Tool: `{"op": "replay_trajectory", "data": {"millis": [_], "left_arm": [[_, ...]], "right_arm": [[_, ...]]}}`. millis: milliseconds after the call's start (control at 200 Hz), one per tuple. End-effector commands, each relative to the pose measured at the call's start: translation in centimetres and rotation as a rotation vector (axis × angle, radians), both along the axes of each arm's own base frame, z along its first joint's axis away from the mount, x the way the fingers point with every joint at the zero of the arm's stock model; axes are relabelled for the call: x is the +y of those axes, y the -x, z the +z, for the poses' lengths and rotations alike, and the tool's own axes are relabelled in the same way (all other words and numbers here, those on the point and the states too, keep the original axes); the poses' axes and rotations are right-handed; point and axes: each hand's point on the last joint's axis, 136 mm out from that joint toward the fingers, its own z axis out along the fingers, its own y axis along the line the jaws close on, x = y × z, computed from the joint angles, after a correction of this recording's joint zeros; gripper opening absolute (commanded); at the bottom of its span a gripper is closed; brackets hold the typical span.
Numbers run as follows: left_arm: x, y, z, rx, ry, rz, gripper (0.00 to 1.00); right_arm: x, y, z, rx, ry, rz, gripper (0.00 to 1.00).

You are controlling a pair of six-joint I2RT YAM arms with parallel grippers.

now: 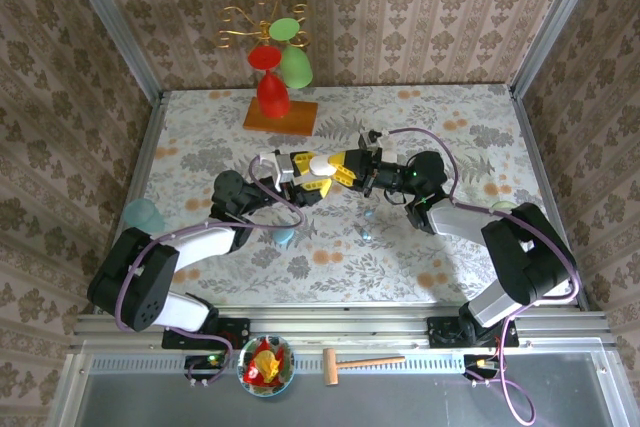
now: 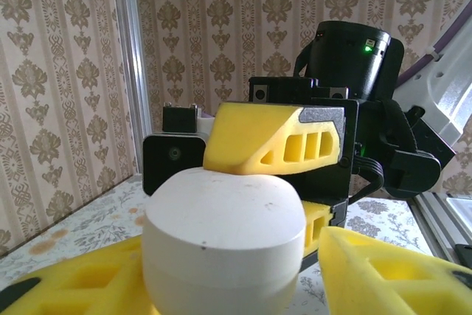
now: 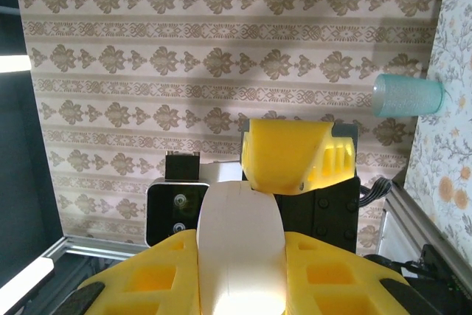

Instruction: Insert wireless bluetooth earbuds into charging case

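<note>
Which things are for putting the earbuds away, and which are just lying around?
For the job:
- white case
- blue earbuds
- blue case

Just lying about:
- cup stand
- teal cup
- mallet
- bowl

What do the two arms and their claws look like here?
The left arm and right arm have white shells between black joints, each trailing a purplish cable. The left claw and right claw have chunky yellow fingers with rectangular cut-outs.
</note>
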Motion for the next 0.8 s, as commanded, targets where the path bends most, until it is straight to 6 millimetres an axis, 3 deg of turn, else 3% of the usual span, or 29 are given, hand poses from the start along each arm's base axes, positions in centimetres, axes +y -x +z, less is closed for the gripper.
{"op": "replay_trajectory", "data": {"millis": [0,300,345,445,500,615,710,795], "left_arm": [[0.1,1.1,1.7,-0.069,0.031,-0.037,0.51],[0.0,1.2,1.7,-0.067,0.028,-0.048,0.26],[0.0,1.2,1.7,-0.062,0.028,-0.049,0.26],[0.1,1.0,1.8,-0.043,0.034,-0.044,0.26],[0.2,0.9,1.6,-0.017,0.034,-0.043,0.26],[0.5,0.6,0.8,0.062,0.035,-0.04,0.26],[0.9,0.1,0.2,0.144,0.041,-0.038,0.26],[1.1,0.1,-0.3,0.174,0.036,-0.04,0.26]], "right_arm": [[0.1,-0.4,1.4,-0.031,-0.038,-0.012,0.0],[0.3,-0.4,1.3,-0.011,-0.039,-0.001,0.01],[0.3,-0.4,1.4,-0.013,-0.039,-0.003,0.11],[0.1,-0.3,1.5,-0.062,-0.017,-0.021,0.49],[-0.1,-0.4,1.3,-0.1,0.032,-0.048,0.63],[-0.6,-0.6,-1.2,-0.22,0.288,-0.107,0.79],[-2.5,-0.9,-2.5,-0.41,0.59,-0.226,0.87],[-3.4,-1.1,-2.0,-0.585,0.698,-0.274,0.89]]}}
